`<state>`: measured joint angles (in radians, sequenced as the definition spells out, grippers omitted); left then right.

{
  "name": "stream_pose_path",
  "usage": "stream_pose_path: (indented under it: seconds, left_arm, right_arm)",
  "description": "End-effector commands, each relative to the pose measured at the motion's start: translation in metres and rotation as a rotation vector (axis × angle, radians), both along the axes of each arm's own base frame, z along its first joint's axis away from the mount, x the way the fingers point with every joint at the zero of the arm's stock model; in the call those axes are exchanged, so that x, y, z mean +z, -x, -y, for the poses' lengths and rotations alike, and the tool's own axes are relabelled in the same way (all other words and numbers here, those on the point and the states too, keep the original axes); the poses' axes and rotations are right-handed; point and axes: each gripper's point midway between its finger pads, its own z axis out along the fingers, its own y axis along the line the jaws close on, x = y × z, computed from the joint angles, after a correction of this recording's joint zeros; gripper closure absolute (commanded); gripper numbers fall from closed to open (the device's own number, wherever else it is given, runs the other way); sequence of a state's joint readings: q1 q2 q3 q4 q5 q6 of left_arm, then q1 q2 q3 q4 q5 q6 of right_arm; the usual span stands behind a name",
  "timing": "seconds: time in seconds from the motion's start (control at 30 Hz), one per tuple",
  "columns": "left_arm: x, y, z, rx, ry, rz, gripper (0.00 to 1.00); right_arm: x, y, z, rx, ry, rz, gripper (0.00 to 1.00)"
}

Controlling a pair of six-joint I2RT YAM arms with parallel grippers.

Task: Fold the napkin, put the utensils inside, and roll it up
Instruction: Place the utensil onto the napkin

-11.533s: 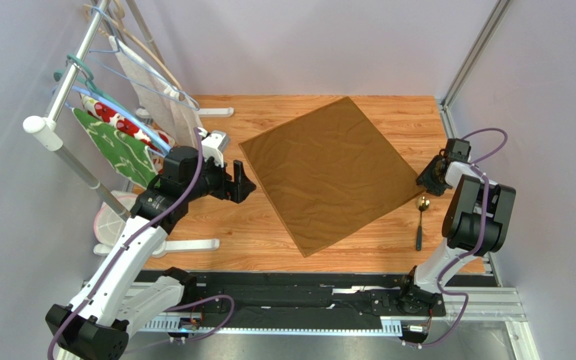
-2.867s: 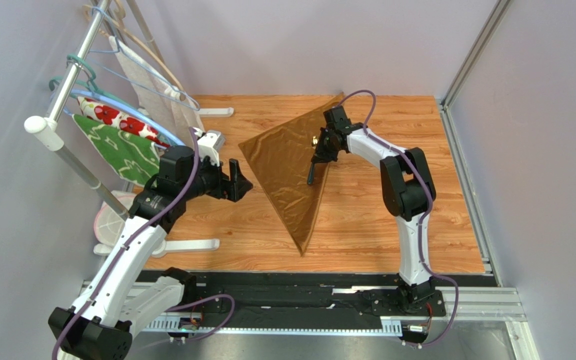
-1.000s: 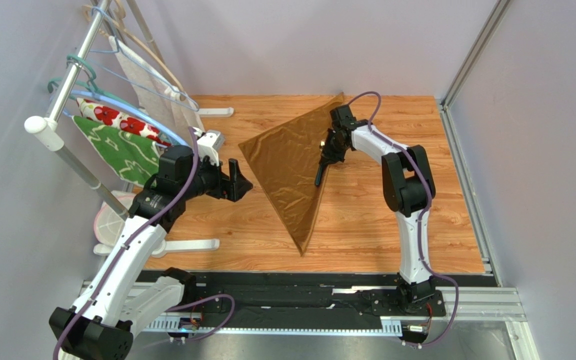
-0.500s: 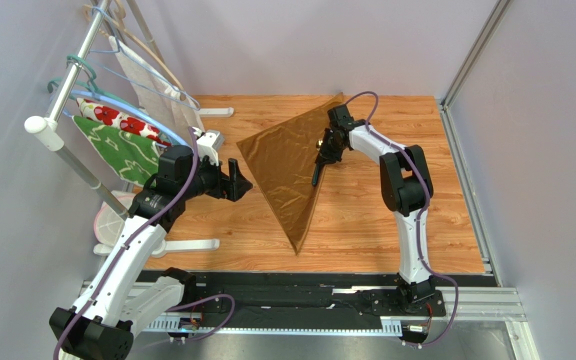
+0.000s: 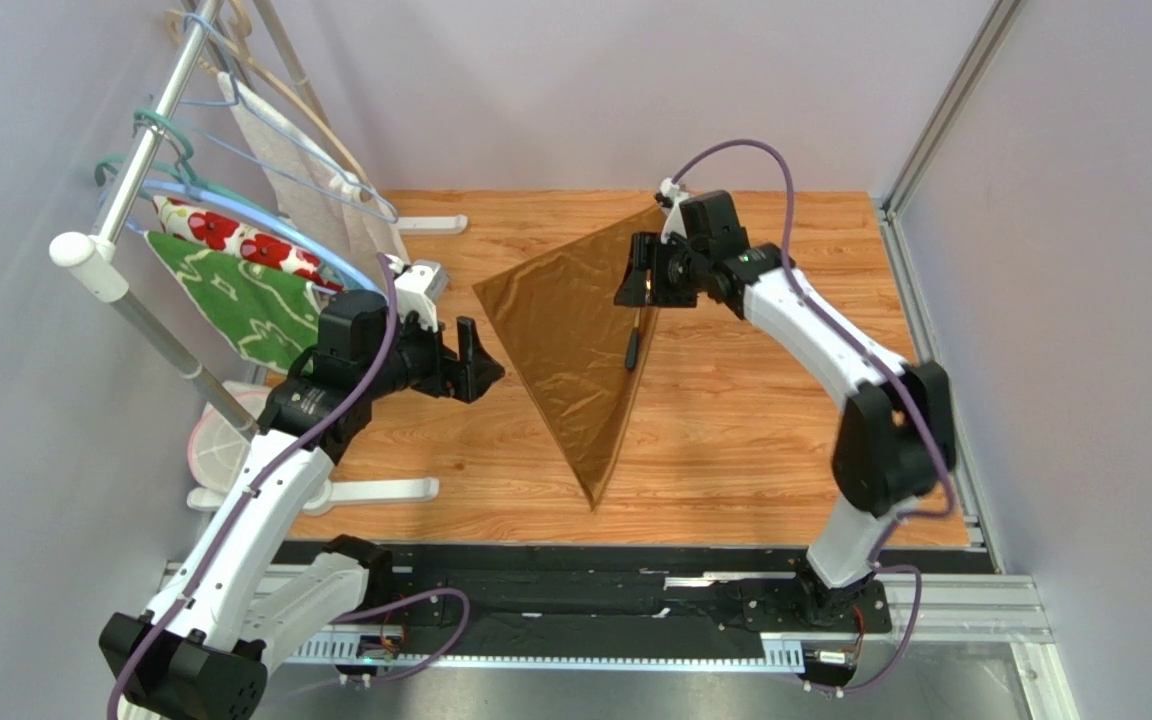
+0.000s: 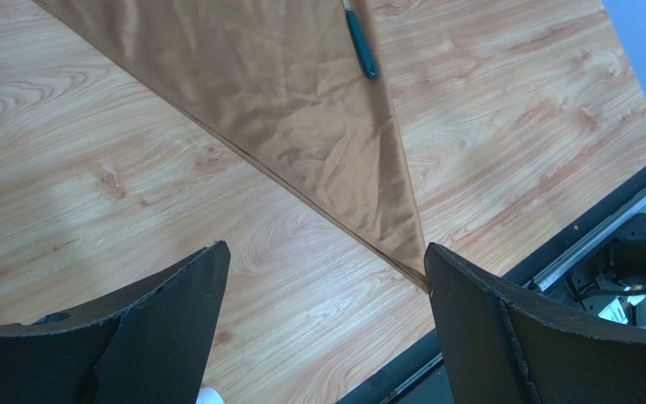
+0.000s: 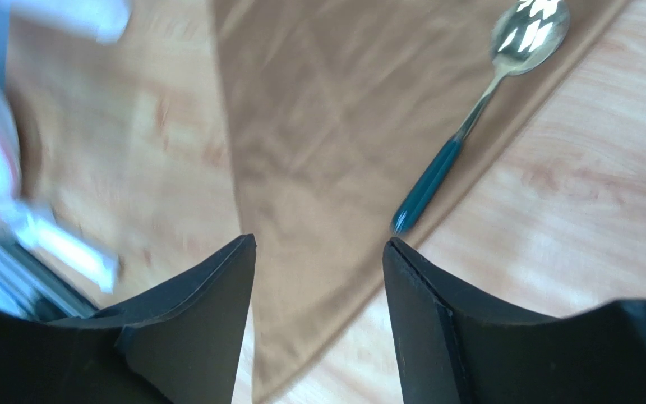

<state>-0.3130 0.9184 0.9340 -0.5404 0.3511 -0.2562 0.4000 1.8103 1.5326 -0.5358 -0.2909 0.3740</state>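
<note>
The golden-brown napkin (image 5: pixel 564 338) lies on the wooden table folded into a triangle, its long folded edge on the right. A spoon (image 5: pixel 629 350) with a teal handle rests on it along that edge, bowl toward the back. My right gripper (image 5: pixel 632 284) hovers over the bowl end, open and holding nothing; in the right wrist view the spoon (image 7: pixel 470 109) lies free on the napkin (image 7: pixel 326 143) ahead of the gripper (image 7: pixel 318 242). My left gripper (image 5: pixel 477 360) stands open to the left of the napkin. The left wrist view shows the gripper (image 6: pixel 325 252), the napkin (image 6: pixel 284 109) and the spoon's handle (image 6: pixel 362 46).
A drying rack (image 5: pixel 132 165) stands at the left with hangers, a green leaf-patterned cloth (image 5: pixel 237 300) and a white cloth with red flowers (image 5: pixel 222 225). Its white feet (image 5: pixel 387 489) rest on the table. A metal post (image 5: pixel 943 105) rises at the back right. A black rail (image 5: pixel 612 570) borders the near edge.
My right gripper has opened and let go of the spoon, then lifted off; its arm swung out to the right. The spoon stays on the napkin. The left arm has not moved.
</note>
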Motion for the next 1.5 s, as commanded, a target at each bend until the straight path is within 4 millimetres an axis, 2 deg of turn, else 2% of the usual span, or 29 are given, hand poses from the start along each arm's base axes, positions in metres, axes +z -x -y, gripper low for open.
stream_pose_path:
  seconds: [0.0,0.07,0.1,0.13,0.2,0.27,0.33,0.47,0.57,0.67,0.87,1.13,1.37,1.47]
  left_arm:
    - [0.006,-0.003,-0.003,0.019,-0.002,0.022,0.05]
    - [0.005,-0.004,-0.005,0.029,-0.008,0.026,0.05]
    - [0.005,-0.004,-0.005,0.031,-0.010,0.023,0.05]
    - [0.004,-0.004,-0.006,0.033,-0.012,0.021,0.05]
    - [0.001,-0.006,-0.007,0.041,-0.023,0.012,0.05]
    - [-0.001,-0.007,-0.008,0.047,-0.032,0.001,0.05]
    - [-0.003,-0.007,-0.009,0.046,-0.038,-0.004,0.05]
    - [-0.003,-0.008,-0.010,0.056,-0.041,-0.002,0.05]
    - [-0.004,-0.009,-0.011,0.059,-0.044,-0.007,0.05]
    - [-0.004,-0.009,-0.009,0.051,-0.040,-0.010,0.05]
    - [-0.004,-0.008,-0.010,0.050,-0.041,-0.008,0.05]
    - [-0.004,-0.008,-0.010,0.051,-0.039,-0.009,0.05]
    - [-0.004,-0.008,-0.009,0.049,-0.040,-0.008,0.05]
    - [-0.004,-0.008,-0.010,0.051,-0.040,-0.008,0.05]
  right_arm:
    - [-0.012,0.096,-0.009,0.292,0.241,0.165,0.39]
    - [-0.027,0.116,-0.009,0.291,0.325,0.226,0.39]
    - [-0.018,0.137,-0.032,0.352,0.291,0.299,0.39]
    - [-0.042,0.150,-0.023,0.351,0.354,0.296,0.39]
    - [-0.046,0.171,-0.039,0.405,0.339,0.350,0.40]
    - [-0.055,0.181,-0.038,0.419,0.352,0.368,0.40]
    - [-0.055,0.191,-0.050,0.470,0.322,0.395,0.40]
    - [-0.070,0.202,-0.066,0.562,0.361,0.393,0.41]
    - [-0.076,0.220,-0.078,0.627,0.387,0.409,0.42]
    - [-0.078,0.230,-0.089,0.663,0.364,0.400,0.42]
    - [-0.090,0.248,-0.090,0.723,0.393,0.359,0.44]
    - [-0.105,0.265,-0.090,0.750,0.415,0.307,0.52]
    - [-0.109,0.267,-0.086,0.734,0.448,0.302,0.52]
    - [-0.102,0.265,-0.083,0.713,0.453,0.315,0.52]
